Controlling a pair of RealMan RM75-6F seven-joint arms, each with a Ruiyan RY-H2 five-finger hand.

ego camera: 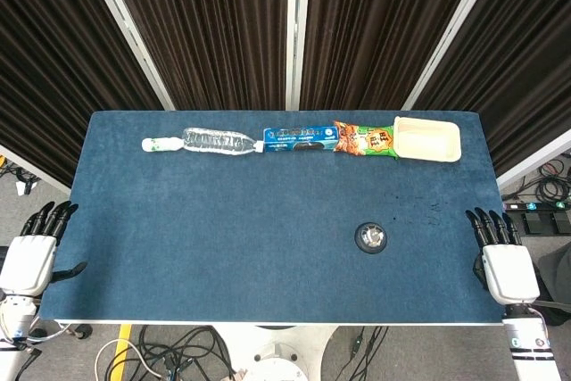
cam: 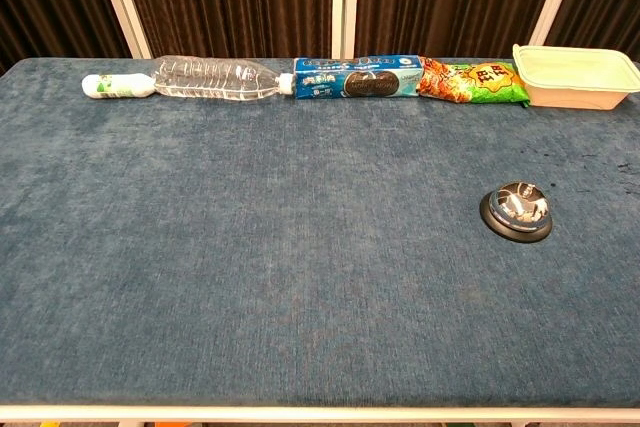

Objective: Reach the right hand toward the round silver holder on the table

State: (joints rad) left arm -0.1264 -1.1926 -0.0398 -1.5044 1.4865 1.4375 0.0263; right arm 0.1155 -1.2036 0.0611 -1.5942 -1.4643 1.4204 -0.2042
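The round silver holder, shiny with a dark base, sits on the blue table right of centre, toward the front. In the head view my right hand hovers at the table's right edge, fingers spread and holding nothing, well to the right of the holder. My left hand hangs off the left edge, fingers spread and empty. Neither hand shows in the chest view.
Along the far side lie a small white bottle, a clear plastic bottle, a blue cookie pack, an orange-green snack bag and a cream tray. Cables lie on the floor below the front edge.
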